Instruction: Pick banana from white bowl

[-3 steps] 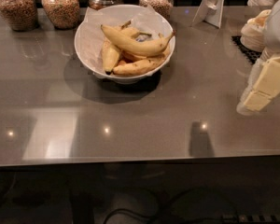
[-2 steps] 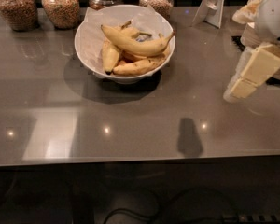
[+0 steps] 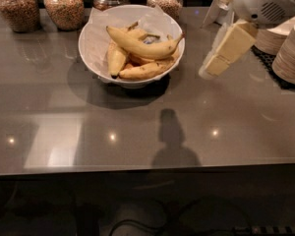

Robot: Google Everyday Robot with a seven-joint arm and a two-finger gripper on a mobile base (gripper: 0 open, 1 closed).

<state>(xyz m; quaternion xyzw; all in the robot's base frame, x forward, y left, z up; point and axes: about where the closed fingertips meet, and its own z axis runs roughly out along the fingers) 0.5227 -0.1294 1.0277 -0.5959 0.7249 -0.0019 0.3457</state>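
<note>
Camera view shows the cream two-finger gripper (image 3: 214,65) hanging above the grey glossy surface (image 3: 137,136), at 3 o'clock from the large round white bowl (image 3: 88,53) and apart from its rim. It slants down toward 7 o'clock from the white rounded arm housing (image 3: 265,1). Whether its jaws stand open or closed cannot be told from this angle; no object sits in them and they touch neither the bowl nor the surface. A dark shadow (image 3: 169,129) lies on the surface at 6 o'clock from the bowl.

The long, slender, curved yellow banana (image 3: 140,45) lies across the top of the bowl's contents, its thin stem pointing up toward 2 o'clock, near the rim on the gripper's side. Beneath it rest shorter, stubbier yellow bananas (image 3: 145,70), on crumpled white paper lining (image 3: 152,18).

At 12 o'clock behind the bowl stand four glass jars of brown grain (image 3: 64,4) in a row, two of them just behind the rim. At 3 o'clock beyond the gripper, stacks of small cream bowls (image 3: 290,53) sit on a black mat (image 3: 280,75), close beside the arm.
</note>
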